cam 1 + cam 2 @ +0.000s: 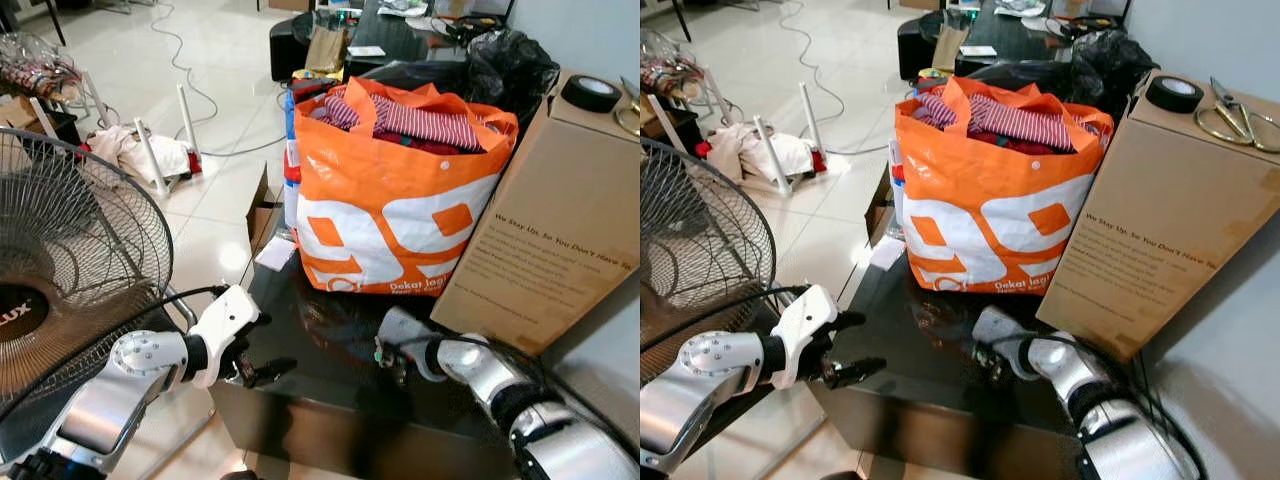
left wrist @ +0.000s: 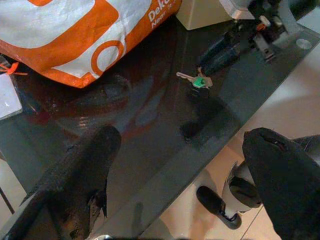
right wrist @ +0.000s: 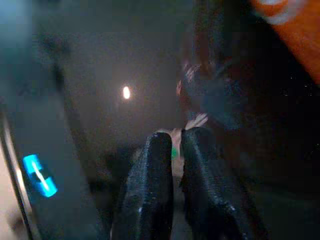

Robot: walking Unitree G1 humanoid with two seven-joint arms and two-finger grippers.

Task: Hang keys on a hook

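My right gripper point(image 1: 384, 352) is low on the dark glass table point(image 1: 330, 395), its fingers point(image 3: 155, 165) drawn nearly together over the keys point(image 2: 196, 81). In the right wrist view a sliver of green and pale metal shows in the narrow gap at the fingertips, so the fingers are pressed around the keys, which lie on the glass; I cannot tell whether they are lifted off it. The left wrist view shows the keys as a silver blade with a green head, just at the tips of that gripper.

My left gripper point(image 1: 258, 350) hangs over the table's near left edge, at about 9 o'clock from the keys and well apart from them. Its fingers point(image 2: 80, 175) are spread wide with nothing between them.

At 12 o'clock from the keys, close behind them, stands an orange bag point(image 1: 395, 200) stuffed with striped cloth. A cardboard box point(image 1: 545, 220) stands at about 2 o'clock, touching the bag's side, with a roll of black tape point(image 1: 591, 92) and scissors point(image 1: 1238, 122) on top. A fan point(image 1: 70, 260) stands at 9 o'clock, beyond my left arm.
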